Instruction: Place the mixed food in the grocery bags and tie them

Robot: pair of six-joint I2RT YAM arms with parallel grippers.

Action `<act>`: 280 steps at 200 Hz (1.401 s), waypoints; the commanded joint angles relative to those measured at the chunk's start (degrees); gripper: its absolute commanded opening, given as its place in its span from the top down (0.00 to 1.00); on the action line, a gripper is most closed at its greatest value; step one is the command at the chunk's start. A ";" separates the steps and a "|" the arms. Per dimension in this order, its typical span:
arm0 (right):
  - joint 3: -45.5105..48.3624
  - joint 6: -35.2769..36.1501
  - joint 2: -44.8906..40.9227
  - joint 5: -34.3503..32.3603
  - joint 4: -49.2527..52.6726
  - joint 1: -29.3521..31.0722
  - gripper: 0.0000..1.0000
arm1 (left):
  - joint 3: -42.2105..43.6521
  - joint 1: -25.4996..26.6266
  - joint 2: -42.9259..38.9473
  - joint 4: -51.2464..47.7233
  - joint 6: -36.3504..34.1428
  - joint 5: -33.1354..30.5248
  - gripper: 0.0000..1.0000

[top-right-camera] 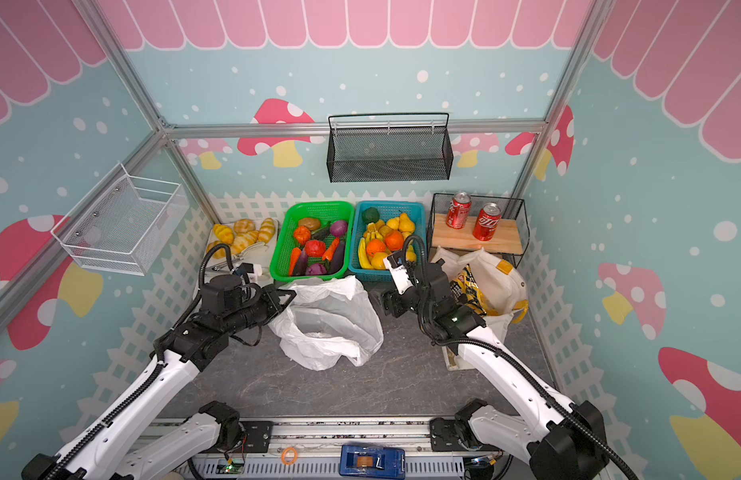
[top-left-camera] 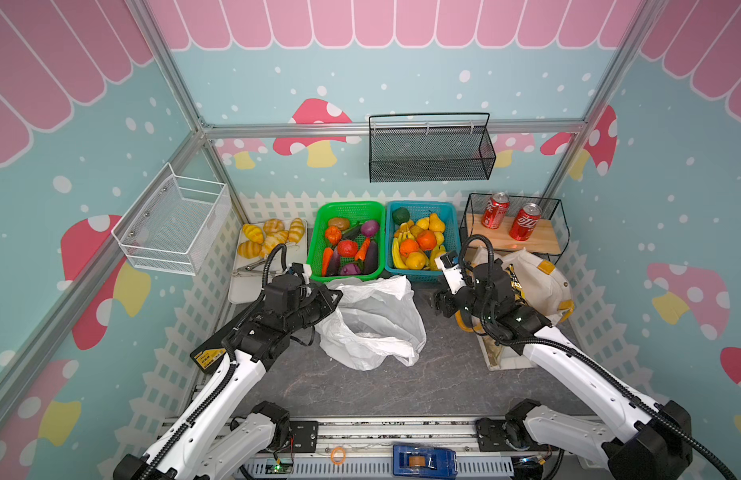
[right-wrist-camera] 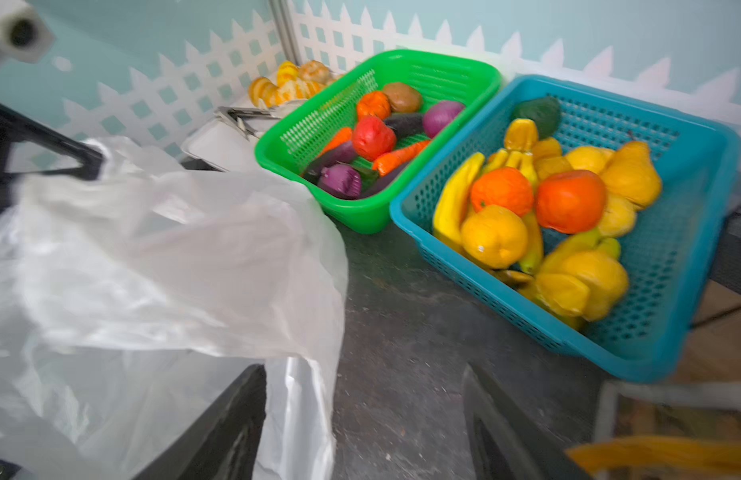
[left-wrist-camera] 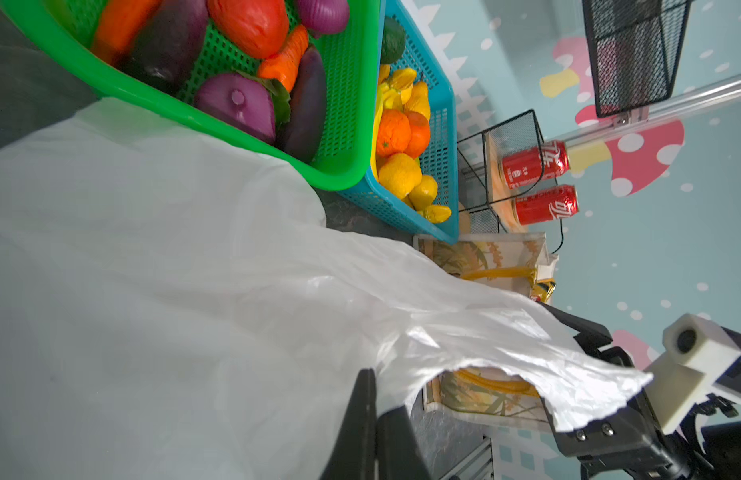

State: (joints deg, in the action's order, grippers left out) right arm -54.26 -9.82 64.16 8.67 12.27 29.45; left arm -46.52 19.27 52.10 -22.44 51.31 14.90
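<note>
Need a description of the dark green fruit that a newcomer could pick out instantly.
Two plastic baskets sit side by side against the back fence; take the blue basket, right of the green basket. In its far corner nearest the green one lies the dark green fruit, the only dark piece among yellow and orange fruit.

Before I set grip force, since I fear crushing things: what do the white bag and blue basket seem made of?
The white bag looks like thin plastic film: semi-translucent, glossy, sharply crinkled. The blue basket looks like rigid moulded plastic: smooth slight sheen, regular perforated walls.
</note>
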 commanded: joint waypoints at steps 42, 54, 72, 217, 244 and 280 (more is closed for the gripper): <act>-24.42 3.66 23.37 -13.01 10.51 -2.01 0.28 | 2.21 -3.10 -2.33 0.47 2.16 -4.67 1.00; -29.55 4.20 28.79 -13.15 12.80 -2.21 0.28 | 2.42 -3.40 -2.27 0.33 1.53 -4.88 1.00; -35.74 5.57 36.33 -12.28 15.09 -2.76 0.25 | 2.76 -3.63 -1.93 0.78 1.08 -4.81 1.00; -55.65 9.74 64.52 -4.78 22.89 -6.42 0.34 | 3.36 -3.95 -0.15 3.46 -0.51 -3.07 1.00; -56.13 9.65 63.04 -3.37 22.88 -6.66 0.49 | 3.51 -3.98 -0.08 3.56 -0.42 -2.77 1.00; -55.44 8.87 56.09 -1.94 21.26 -6.78 0.61 | 3.54 -3.93 -0.07 3.82 -0.12 -1.88 1.00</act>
State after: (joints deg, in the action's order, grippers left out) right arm -108.88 -1.10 126.65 4.21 33.50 22.85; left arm -43.75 15.77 52.03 -19.84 51.40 12.14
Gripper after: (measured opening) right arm 0.568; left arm 0.047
